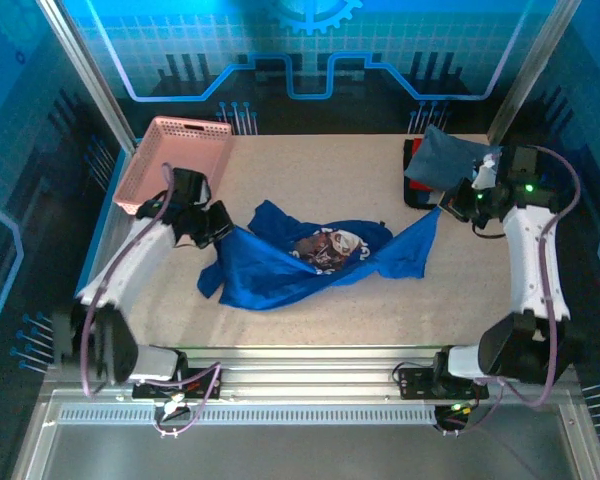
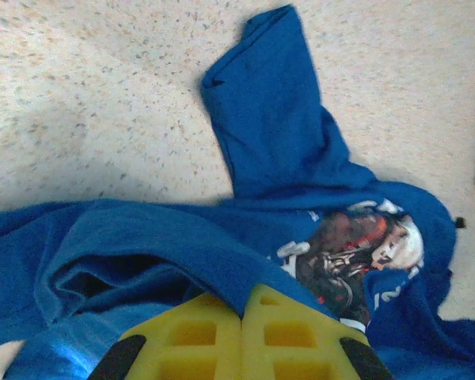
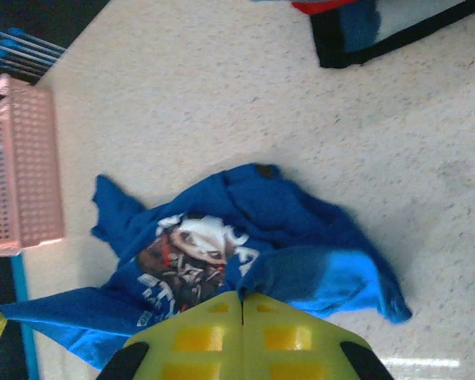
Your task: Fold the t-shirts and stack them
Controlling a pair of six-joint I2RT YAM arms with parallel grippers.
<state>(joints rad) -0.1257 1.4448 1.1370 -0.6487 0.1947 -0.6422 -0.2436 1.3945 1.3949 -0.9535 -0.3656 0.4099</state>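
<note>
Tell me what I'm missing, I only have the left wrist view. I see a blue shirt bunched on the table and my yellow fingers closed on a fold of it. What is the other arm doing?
Observer: The right gripper is shut on the opposite end of the blue shirt. The shirt lies crumpled on the table between that gripper and the left gripper.
Operator: Okay. Where is the second shirt?
Observer: The grey-blue shirt sits at the far right corner of the table, resting on a dark item, just beyond the right gripper.
</note>
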